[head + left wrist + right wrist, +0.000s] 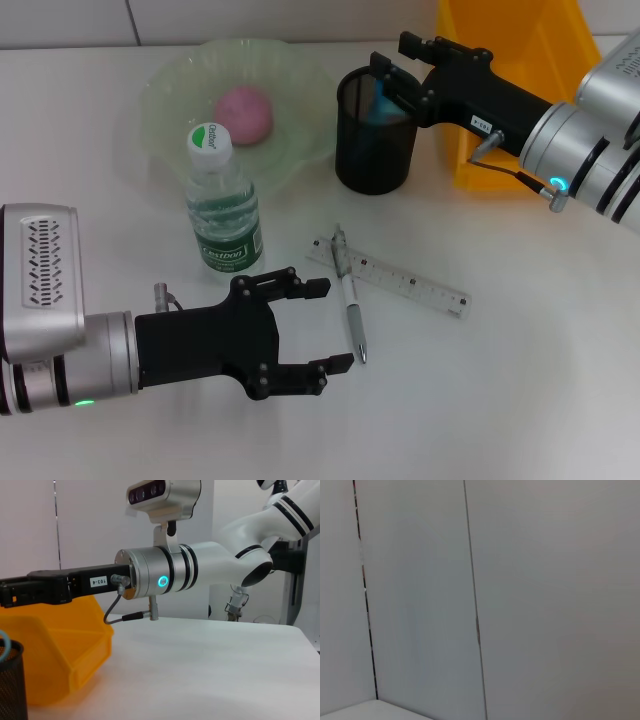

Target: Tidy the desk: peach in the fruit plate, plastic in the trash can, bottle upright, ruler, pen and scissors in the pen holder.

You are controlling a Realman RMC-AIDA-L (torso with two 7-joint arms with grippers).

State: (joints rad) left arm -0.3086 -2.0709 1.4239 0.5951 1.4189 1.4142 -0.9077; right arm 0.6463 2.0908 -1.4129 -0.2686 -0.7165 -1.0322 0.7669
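Observation:
The pink peach lies in the pale green fruit plate. Just in front of the plate the bottle stands upright. My right gripper hovers open over the rim of the black mesh pen holder, and a blue handle, apparently the scissors, shows inside. The clear ruler lies flat on the desk with the pen across its left end. My left gripper is open just left of the pen. The plastic is out of view.
An orange trash can stands behind the pen holder at the back right, also seen as an orange bin in the left wrist view beside the pen holder. The right arm reaches across above it.

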